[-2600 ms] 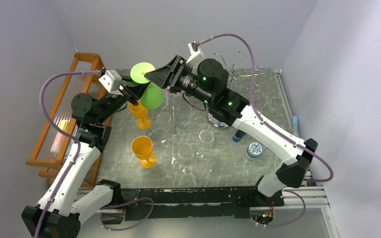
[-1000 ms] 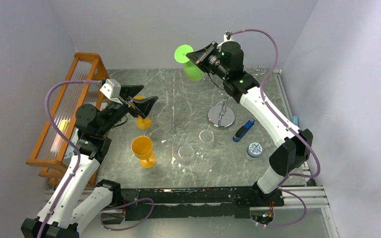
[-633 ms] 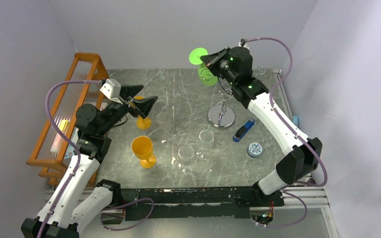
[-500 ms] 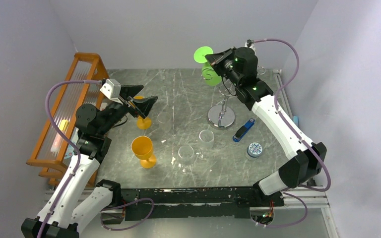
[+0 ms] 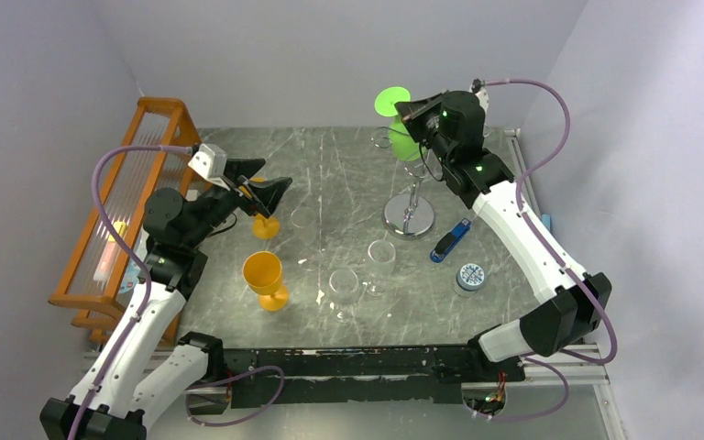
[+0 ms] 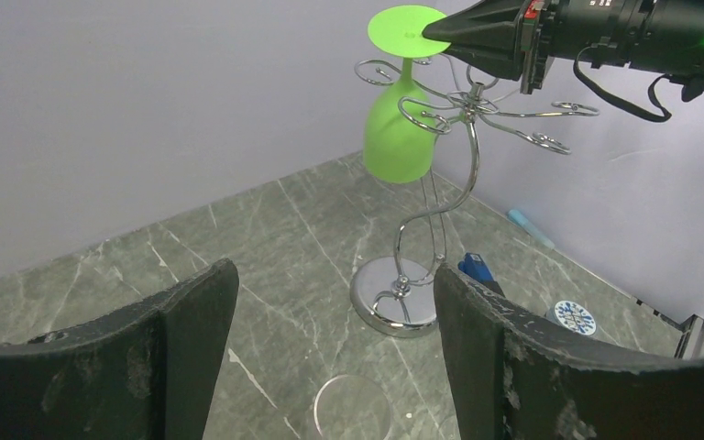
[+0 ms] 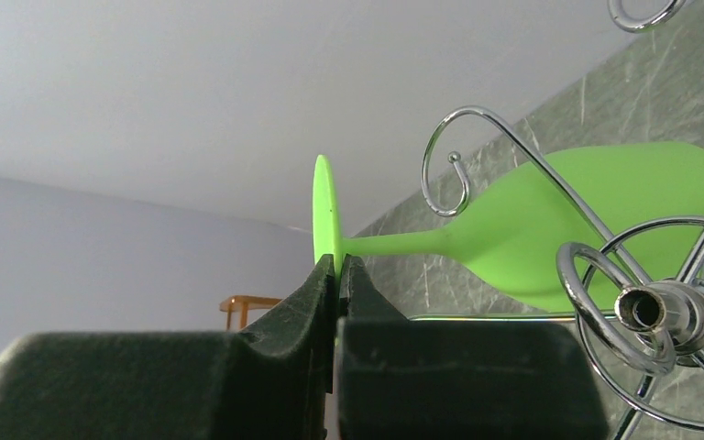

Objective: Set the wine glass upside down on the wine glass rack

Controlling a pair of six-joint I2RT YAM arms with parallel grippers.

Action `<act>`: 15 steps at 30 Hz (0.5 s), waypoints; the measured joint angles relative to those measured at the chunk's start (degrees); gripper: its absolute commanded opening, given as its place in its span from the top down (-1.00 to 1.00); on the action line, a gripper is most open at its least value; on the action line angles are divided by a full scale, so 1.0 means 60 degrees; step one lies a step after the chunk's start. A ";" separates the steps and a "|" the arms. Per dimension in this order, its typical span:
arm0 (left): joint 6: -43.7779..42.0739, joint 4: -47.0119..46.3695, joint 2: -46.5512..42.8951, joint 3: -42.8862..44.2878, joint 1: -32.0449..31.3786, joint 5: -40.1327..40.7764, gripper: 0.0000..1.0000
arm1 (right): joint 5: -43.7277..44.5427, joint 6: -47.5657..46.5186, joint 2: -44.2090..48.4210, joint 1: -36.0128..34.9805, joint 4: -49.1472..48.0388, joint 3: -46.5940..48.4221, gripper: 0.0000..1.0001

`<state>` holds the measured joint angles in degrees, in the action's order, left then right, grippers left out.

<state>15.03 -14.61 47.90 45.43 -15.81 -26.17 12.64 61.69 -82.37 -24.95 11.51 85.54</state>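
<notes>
The green wine glass hangs upside down, foot up and bowl down, among the curled arms of the chrome wine glass rack at the back right. My right gripper is shut on the rim of the glass's flat foot. In the right wrist view the stem runs past a wire curl towards the rack's hub; whether it touches the wire I cannot tell. The left wrist view shows the glass beside the rack's pole. My left gripper hovers open and empty over the table's left side.
Two orange goblets stand on the left. Three clear glasses stand mid-table. A blue stick and a round patterned tin lie right of the rack's base. An orange wooden rack lines the left edge.
My right arm has carried the green glass rightward from the middle of the table's back to the chrome rack. The left gripper, which was at the glass earlier, has opened.
</notes>
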 measured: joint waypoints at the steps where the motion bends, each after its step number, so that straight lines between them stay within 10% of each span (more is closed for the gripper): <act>1: 0.0000 0.0007 0.0004 0.0000 0.0000 0.0000 -0.64 | 0.0036 0.0000 0.0004 0.0004 -0.0004 0.0000 1.00; 15: 0.0000 0.0069 -0.0004 0.0000 0.0000 0.0011 -0.64 | 0.0612 0.0142 -0.0069 0.0044 -0.0372 -0.0259 1.00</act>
<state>15.03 -14.20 47.88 45.43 -15.81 -26.11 16.32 62.54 -82.78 -24.69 9.28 83.99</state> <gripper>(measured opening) 0.822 0.032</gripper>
